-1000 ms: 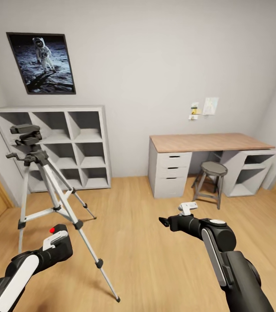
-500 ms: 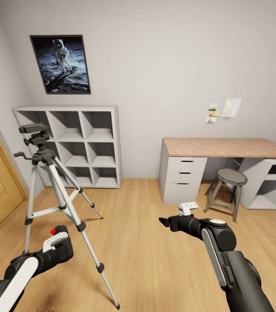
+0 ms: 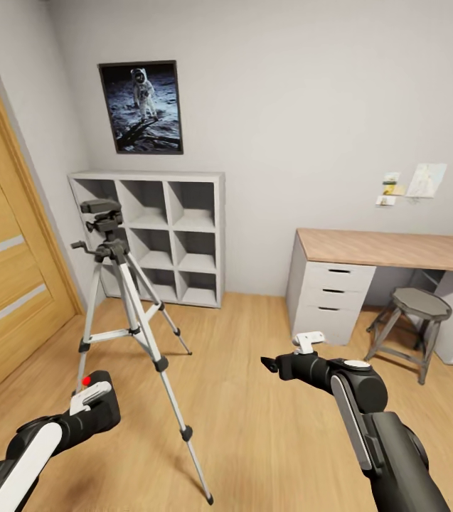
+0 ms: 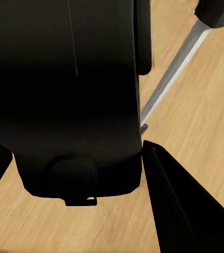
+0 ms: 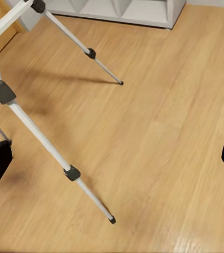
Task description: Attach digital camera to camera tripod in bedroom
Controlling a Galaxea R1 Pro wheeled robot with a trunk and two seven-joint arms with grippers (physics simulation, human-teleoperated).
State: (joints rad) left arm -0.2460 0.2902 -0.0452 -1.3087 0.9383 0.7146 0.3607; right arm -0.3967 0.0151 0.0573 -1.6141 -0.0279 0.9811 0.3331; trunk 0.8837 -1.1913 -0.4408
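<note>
Bedroom stock, as you see it:
- Camera tripod (image 3: pixel 123 313): silver telescopic legs, black joints and pan head, standing on the light wood plank floor (image 3: pixel 254 398), left of centre, in front of the white cube shelves (image 3: pixel 162 235).
- Digital camera (image 4: pixel 64 95): boxy black body clamped between your left hand's (image 4: pixel 69 174) fingers, low at near left.
- Right hand (image 5: pixel 112 158): fingers spread wide, holding nothing, arm stretched forward over bare floor.
- Wood-topped counter (image 3: pixel 397 249), round stool (image 3: pixel 414 313), far right.
</note>
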